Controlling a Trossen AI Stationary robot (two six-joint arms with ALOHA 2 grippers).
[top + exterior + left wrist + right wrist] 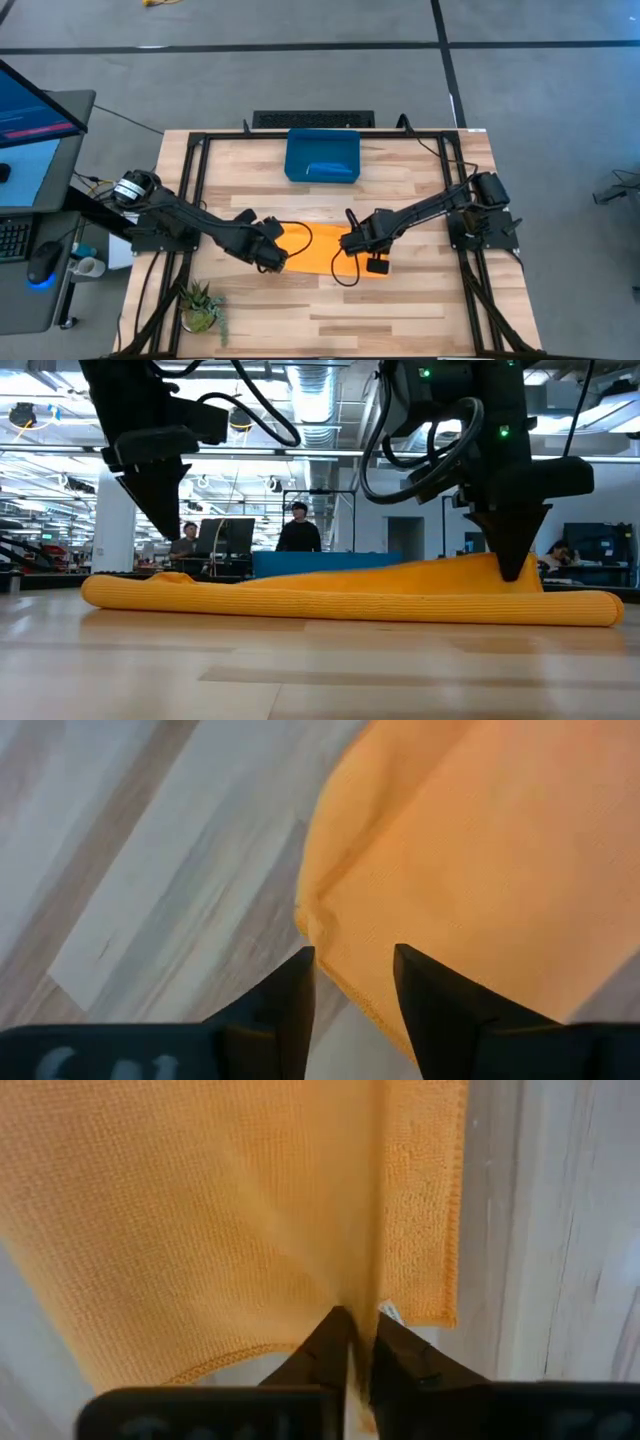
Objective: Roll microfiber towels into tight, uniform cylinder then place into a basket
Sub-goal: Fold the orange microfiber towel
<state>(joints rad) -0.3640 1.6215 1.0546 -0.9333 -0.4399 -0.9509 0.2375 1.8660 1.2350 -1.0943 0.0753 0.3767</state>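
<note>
My left hand [352,982] hangs spread over the yellow-orange towel's [322,247] near edge on the desk [400,310]; my right hand [356,1342] pinches a fold. Uneven release may loosen the roll. Beyond sits the basket [296,166] holding 1 blue towel [331,170].
</note>
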